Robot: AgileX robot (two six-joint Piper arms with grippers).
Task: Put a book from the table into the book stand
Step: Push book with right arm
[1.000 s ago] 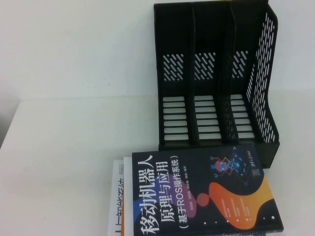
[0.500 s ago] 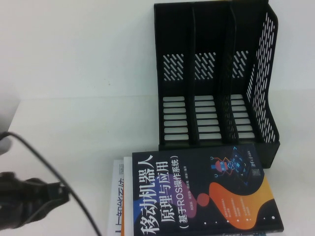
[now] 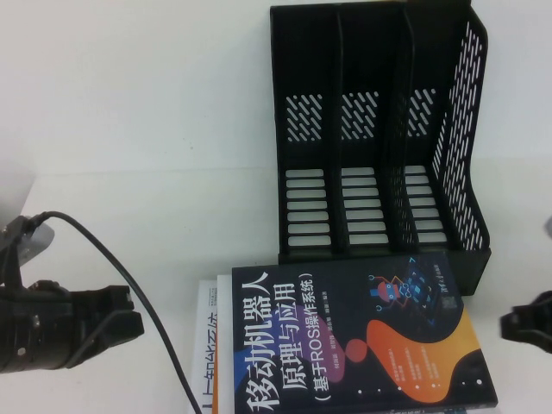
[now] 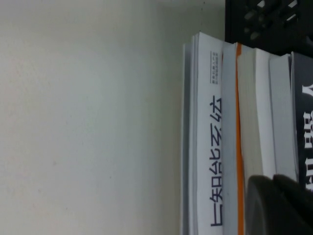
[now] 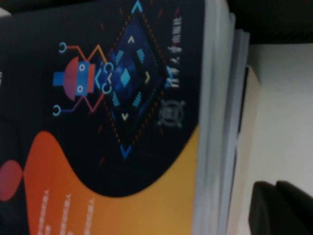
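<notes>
The dark navy paperback book (image 3: 362,341) with a large white Chinese title, orange blobs and a small robot graphic lies flat at the lower centre of the high view, on top of a stack that includes a white book (image 3: 205,345) and an orange-edged book (image 4: 238,142). Just above it in that frame stands the black plastic three-slot book stand (image 3: 379,129), upright on the plain white table (image 3: 129,233). The left gripper (image 3: 112,321) sits at the lower left, beside the stack; the right gripper (image 3: 522,326) pokes in at the lower right edge. Both grippers' jaws are pressed together.
</notes>
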